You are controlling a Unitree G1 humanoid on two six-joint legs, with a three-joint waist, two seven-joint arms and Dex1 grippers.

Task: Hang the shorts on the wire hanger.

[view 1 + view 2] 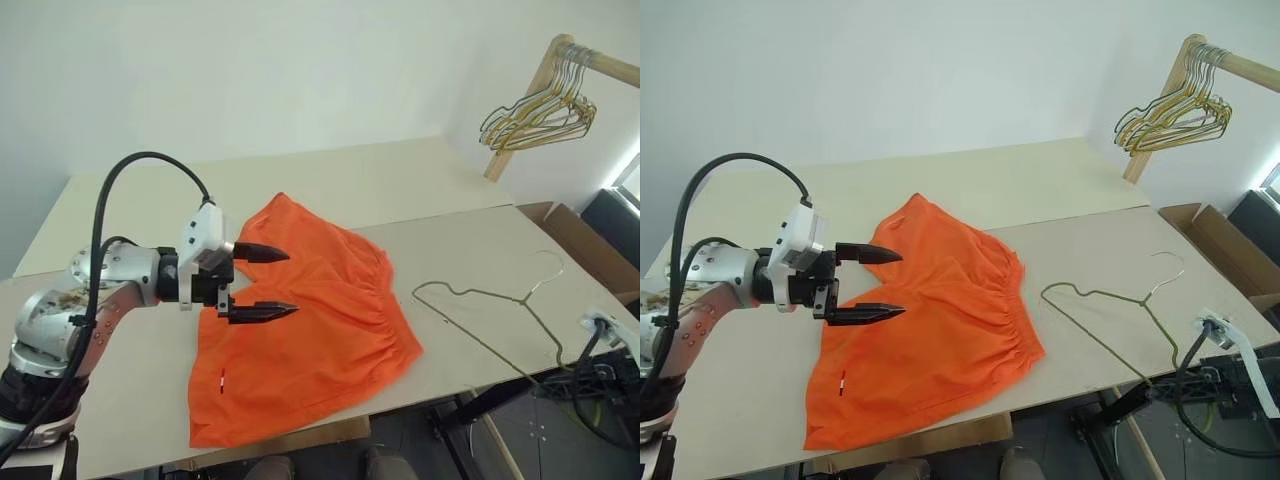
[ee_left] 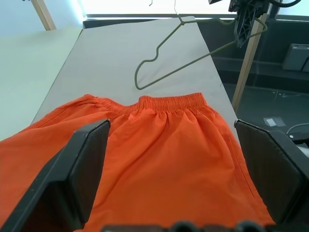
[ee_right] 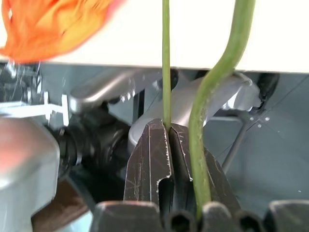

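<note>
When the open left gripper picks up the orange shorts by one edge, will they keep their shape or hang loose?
The shorts would probably hang loose: the thin fabric lies flat on the table with soft wrinkles. They look light for their size, so lifting should be easy. The gathered waistband seems thicker, likely a firmer place for the left gripper than a single layer, which may slip.

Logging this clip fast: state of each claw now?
Left claw: open, empty, over the shorts.
Right claw: shut on the wire hanger.
</note>
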